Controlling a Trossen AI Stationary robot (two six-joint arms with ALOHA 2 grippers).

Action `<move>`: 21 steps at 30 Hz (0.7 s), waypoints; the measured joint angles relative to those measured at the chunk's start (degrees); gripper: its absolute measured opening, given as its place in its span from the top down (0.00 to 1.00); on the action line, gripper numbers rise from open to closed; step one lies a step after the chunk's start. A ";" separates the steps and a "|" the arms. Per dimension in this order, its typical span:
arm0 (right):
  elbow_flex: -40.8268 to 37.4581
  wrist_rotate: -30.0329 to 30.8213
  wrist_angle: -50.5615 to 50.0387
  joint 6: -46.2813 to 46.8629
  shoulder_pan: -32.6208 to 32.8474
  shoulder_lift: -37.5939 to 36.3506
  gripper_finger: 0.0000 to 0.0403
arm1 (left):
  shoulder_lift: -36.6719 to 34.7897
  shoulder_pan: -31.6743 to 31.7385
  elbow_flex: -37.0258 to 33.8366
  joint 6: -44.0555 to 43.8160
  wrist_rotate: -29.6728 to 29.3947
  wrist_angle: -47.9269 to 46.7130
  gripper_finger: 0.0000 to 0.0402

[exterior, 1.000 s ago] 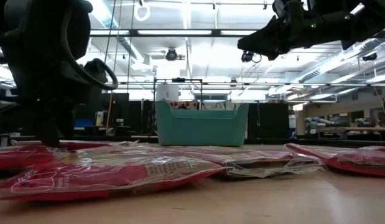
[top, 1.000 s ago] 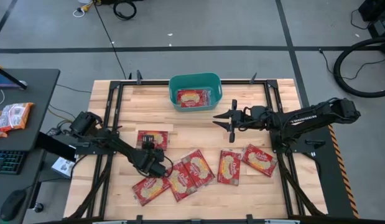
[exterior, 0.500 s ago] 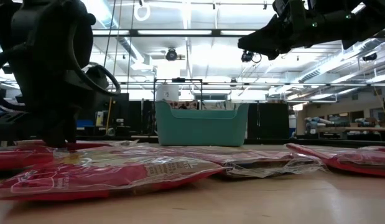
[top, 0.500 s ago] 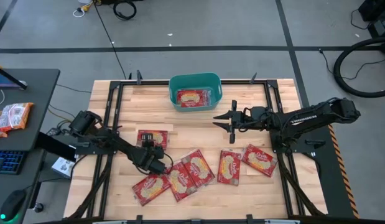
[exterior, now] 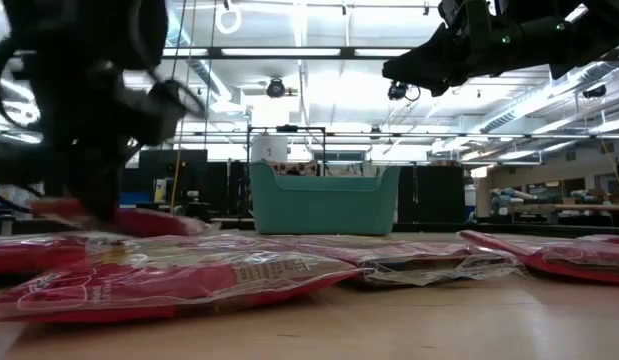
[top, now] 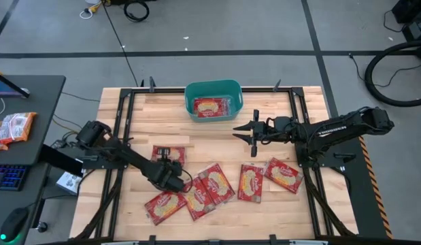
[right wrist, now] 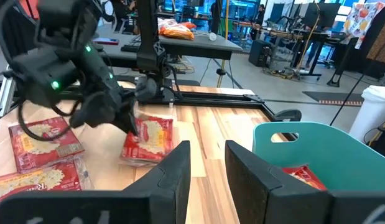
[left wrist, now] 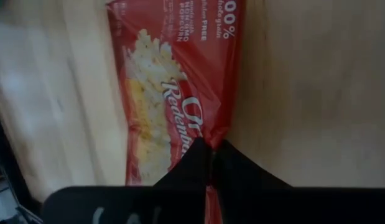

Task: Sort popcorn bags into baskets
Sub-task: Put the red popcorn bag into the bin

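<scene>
Left tool (left wrist: 211, 152) is pinching one popcorn bag (left wrist: 180, 87) by its near edge, so lifting it clear before carrying toward the basket (top: 213, 88) beyond it looks wise.

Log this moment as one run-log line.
left gripper: shut on popcorn bag, lifting edge | right gripper: open, hovering near basket | basket: one bag inside

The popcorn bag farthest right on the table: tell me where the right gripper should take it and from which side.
Probably best to pinch the short end nearest the right gripper, coming down from above. The bag lies flat on the wood and slightly turned, so its broad face gives the fingers nothing to close around; only a thin edge does. The gripper hovers open above the table on that side.
</scene>
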 joint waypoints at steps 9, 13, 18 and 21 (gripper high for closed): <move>0.00 0.32 0.02 0.50 0.02 0.00 0.74 | -1.64 3.91 10.74 7.37 -3.85 -0.66 0.96; 0.00 0.34 0.04 0.46 0.04 0.00 0.74 | -1.67 6.71 15.94 12.69 -7.24 1.30 0.96; 0.00 0.34 0.02 0.44 0.04 0.00 0.74 | -1.67 11.62 20.36 20.95 -8.72 8.57 0.96; 0.00 0.34 0.00 0.46 0.04 0.00 0.74 | -1.67 15.45 20.72 26.28 -9.56 14.53 0.96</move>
